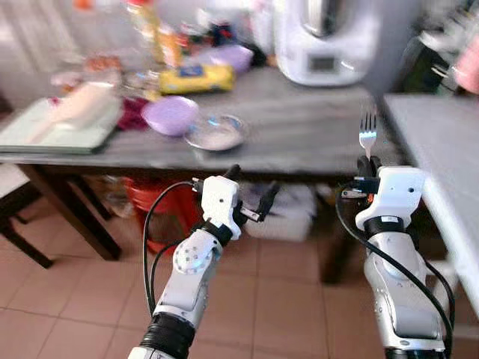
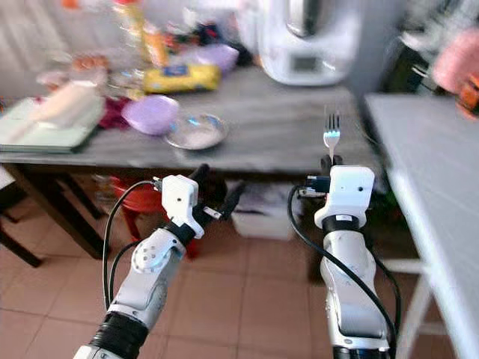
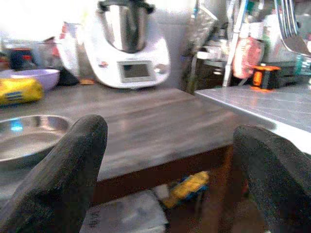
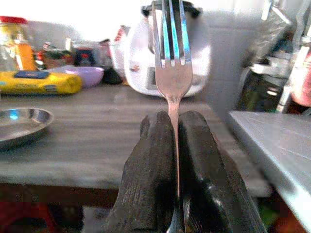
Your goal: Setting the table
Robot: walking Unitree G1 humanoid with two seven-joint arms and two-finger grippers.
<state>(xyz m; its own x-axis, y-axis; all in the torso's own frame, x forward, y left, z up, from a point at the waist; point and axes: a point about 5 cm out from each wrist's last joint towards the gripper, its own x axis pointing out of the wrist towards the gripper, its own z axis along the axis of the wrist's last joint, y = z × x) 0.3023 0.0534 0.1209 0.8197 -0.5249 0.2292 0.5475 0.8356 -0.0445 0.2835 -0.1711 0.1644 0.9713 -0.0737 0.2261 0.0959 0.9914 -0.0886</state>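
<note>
Above the tiled floor, just short of the near edge of the dark wooden table (image 1: pixel 299 142), the right gripper (image 1: pixel 367 166) holds a slim silver metal fork (image 1: pixel 367 131) roughly level, tines forward, its two black fingers (image 4: pixel 150 179) clenched on the handle so that only the neck and head stand clear ahead of them. The fork is thin, stiff and light, so its weight should be no trouble, but polished steel is slippery and the narrow handle gives the pads little to bite on; pinched on its narrow edges high on the handle, as it is now, it looks secure, though a knock on the long free end could twist it in the grip. The left gripper (image 1: pixel 251 196) hovers a little lower, its fingers (image 3: pixel 63 170) spread wide apart with nothing between them. On the table beyond lie a shallow round steel dish (image 1: pixel 216 132), a lilac plastic bowl (image 1: pixel 170 114), a yellow packet (image 1: pixel 196 78) and a white kitchen machine (image 1: pixel 325 37); a pale grey-topped table (image 1: pixel 441 142) stands to the robot's right, with the dark table the likely place for setting the fork down flat.
</note>
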